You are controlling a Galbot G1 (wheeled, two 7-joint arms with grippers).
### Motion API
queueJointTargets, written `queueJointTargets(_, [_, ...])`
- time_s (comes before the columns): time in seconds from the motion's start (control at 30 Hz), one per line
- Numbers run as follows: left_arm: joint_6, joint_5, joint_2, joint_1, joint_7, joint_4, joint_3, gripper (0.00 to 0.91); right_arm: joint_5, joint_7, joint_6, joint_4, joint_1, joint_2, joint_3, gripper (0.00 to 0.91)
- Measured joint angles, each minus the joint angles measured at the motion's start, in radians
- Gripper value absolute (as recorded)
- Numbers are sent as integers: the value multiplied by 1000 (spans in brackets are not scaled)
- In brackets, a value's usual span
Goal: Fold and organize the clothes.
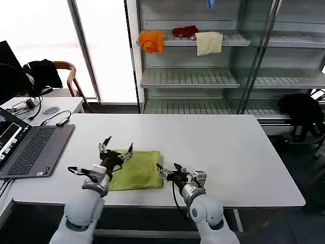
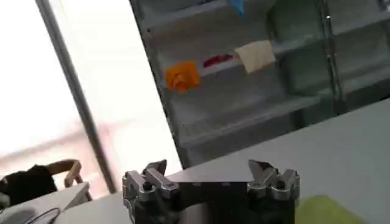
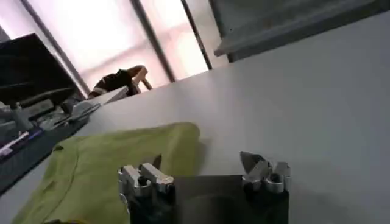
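The clothes, a lime-green T-shirt (image 1: 136, 170), lie folded into a rough rectangle near the front edge of the white table (image 1: 223, 152). My left gripper (image 1: 116, 145) is raised over the shirt's far left corner, fingers spread wide and empty. My right gripper (image 1: 168, 168) sits low at the shirt's right edge, open too, with nothing between its fingers. In the right wrist view the shirt (image 3: 103, 164) lies beside that open gripper (image 3: 204, 163). The left wrist view has its open gripper (image 2: 208, 168) in front of the shelves, with a corner of the shirt (image 2: 323, 210) beside it.
An open laptop (image 1: 28, 147) sits at the table's left with cables and a mouse behind it. A metal shelf unit (image 1: 203, 76) stands behind the table, holding orange (image 1: 151, 40), red (image 1: 185, 31) and cream (image 1: 208, 42) cloths. A chair (image 1: 63, 76) with a black garment stands at the far left.
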Motion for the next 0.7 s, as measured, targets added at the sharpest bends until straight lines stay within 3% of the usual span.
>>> queueJointTargets(0.03, [7, -14, 3, -1, 1, 2, -21, 907, 1, -2, 2, -5, 0, 0, -4, 695])
queueJointTargets(0.07, [12, -27, 5, -1, 1, 4, -39, 907, 1, -3, 2, -8, 1, 1, -9, 635])
queueJointTargets(0.13, [22, -50, 12, 0, 3, 8, -75, 907, 0, -11, 2, -16, 0, 4, -19, 393])
queueJointTargets(0.17, [26, -58, 14, 1, 4, 10, -90, 907, 0, -15, 2, -19, 0, 6, -23, 161])
queueJointTargets(0.23, [33, -76, 17, 4, 5, 10, -118, 907, -4, -24, 3, -27, -1, 11, -30, 0])
queueJointTargets(0.7, [55, -133, 18, 35, 6, -5, -222, 907, -22, -66, 3, -19, -18, 18, -44, 0])
